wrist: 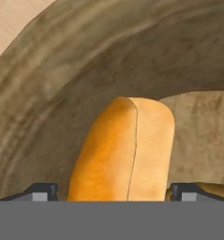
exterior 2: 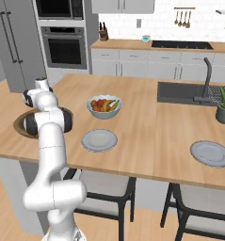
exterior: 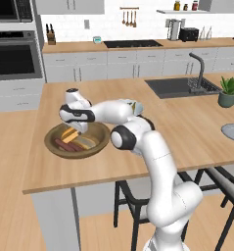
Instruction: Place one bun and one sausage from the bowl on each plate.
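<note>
The wide, shallow brown wooden bowl (exterior: 57,145) sits near the counter's front left corner — elongated golden buns (exterior: 68,134) and slim dark reddish-brown sausages (exterior: 69,146) lie inside it. To its right stand a smaller pale fruit bowl (exterior 2: 104,107) and, in front of that, a flat pale grey-blue plate (exterior 2: 99,140) — a second such plate (exterior 2: 211,153) lies far right.

Wooden island counter (exterior 2: 147,117) with dark sink (exterior 2: 184,92); far wall: grey cabinets (exterior: 138,63), oven (exterior 2: 64,46), white tile. Wood floor (exterior: 11,215).

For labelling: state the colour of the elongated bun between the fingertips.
Golden-orange crust, paler tan side; hand view.
</note>
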{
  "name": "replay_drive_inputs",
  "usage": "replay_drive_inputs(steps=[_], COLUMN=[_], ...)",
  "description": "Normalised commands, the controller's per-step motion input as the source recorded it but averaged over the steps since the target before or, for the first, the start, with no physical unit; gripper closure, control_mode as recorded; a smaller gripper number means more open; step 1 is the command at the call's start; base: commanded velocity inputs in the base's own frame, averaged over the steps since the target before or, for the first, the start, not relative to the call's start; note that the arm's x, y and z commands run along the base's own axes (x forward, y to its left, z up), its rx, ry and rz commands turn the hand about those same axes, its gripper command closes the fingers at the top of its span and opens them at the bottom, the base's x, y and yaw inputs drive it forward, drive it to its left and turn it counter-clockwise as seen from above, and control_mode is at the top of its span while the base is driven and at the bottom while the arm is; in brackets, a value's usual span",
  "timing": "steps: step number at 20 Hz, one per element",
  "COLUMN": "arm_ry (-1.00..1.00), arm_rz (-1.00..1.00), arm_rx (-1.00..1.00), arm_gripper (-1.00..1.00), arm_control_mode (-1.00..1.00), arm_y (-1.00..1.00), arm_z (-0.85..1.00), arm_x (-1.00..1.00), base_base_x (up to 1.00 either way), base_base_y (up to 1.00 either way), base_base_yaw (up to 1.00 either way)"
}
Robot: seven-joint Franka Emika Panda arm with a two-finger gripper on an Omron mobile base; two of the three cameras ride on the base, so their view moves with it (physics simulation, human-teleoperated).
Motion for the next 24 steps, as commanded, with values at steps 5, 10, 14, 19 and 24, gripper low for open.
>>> replay_drive_inputs(steps=[5, 10, 14, 19, 24], arm_ry=[0.00, 0.00, 0.00, 0.00, -0.01], arm_rz=[0.00, 0.00, 0.00, 0.00, 0.05], arm_rx=[0.00, 0.00, 0.00, 0.00, 0.00], arm_gripper=[-1.00, 1.00, 1.00, 1.00, 1.00], arm_control_mode=[-1.00, -1.00, -1.00, -1.00, -1.00], arm_y=[0.01, 0.00, 0.00, 0.00, -0.03], arm_z=[-0.02, 0.00, 0.00, 0.00, 0.33], arm_x=[0.00, 0.00, 0.00, 0.00, -0.38], base_base_x=[0.00, 0.00, 0.00, 0.00, 0.00], base_base_y=[0.00, 0.00, 0.00, 0.00, 0.00], base_base_yaw=[0.00, 0.00, 0.00, 0.00, 0.00])
